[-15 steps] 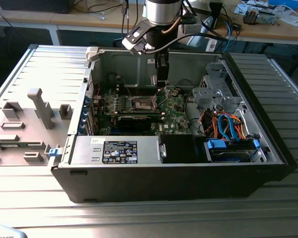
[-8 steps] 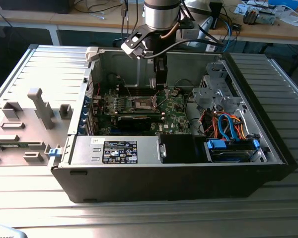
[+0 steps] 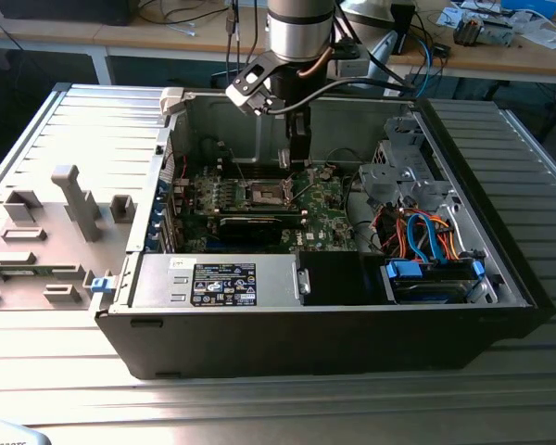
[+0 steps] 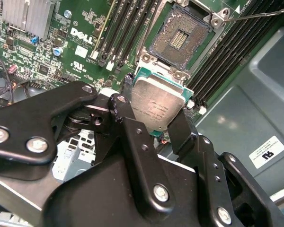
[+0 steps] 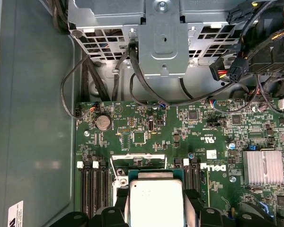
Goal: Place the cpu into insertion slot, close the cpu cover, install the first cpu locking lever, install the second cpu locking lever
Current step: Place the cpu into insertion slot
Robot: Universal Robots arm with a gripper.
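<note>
Above the insertion slot the way down is open, and its dark centre lies bare. Long memory slots run close along both sides of it (low, but tight). A thin metal lever juts out from one corner of the slot. The gripper, clamped on the cpu, hangs just beside the slot. The drive cage stands well off from the slot.
</note>
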